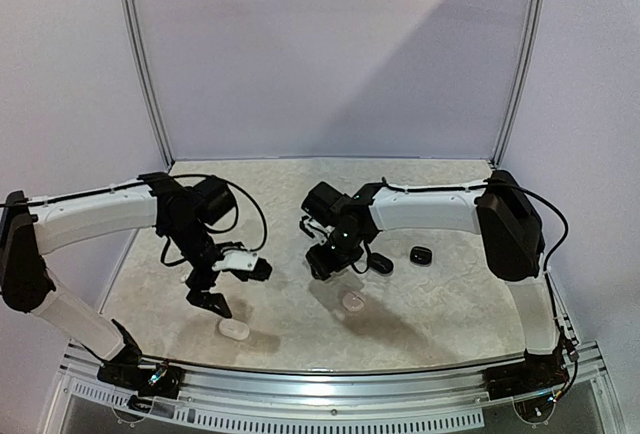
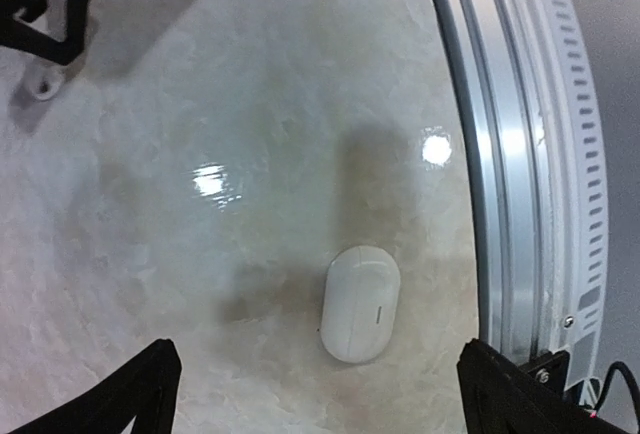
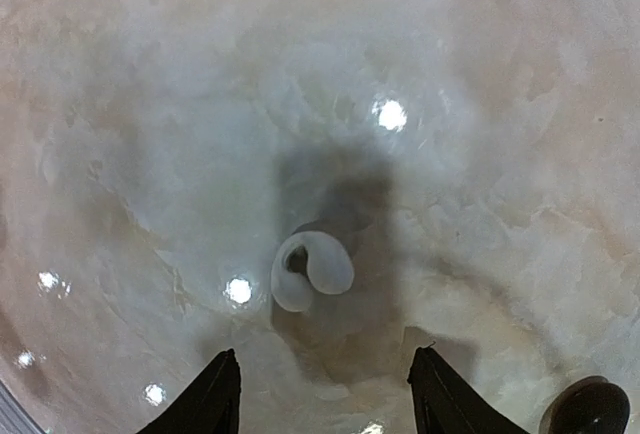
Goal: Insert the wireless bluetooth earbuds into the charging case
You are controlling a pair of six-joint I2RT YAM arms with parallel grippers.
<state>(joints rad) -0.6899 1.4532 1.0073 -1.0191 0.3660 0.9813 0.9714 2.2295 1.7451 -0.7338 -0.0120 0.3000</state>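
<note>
Marbled beige table (image 1: pixel 440 304) carries a white earbud (image 3: pixel 312 272) near its middle, lying just beneath the right gripper (image 3: pixel 325 374), whose fingers stand spread apart with nothing between them. Right of that gripper lie a black oval object (image 1: pixel 380 264) and, farther right, a second black object (image 1: pixel 421 255), both too small to tell what they are. The left gripper (image 2: pixel 317 354) hovers with its fingers wide apart above a closed white case (image 2: pixel 360 304), which lies flat beside the near rail (image 2: pixel 500 154), untouched.
</note>
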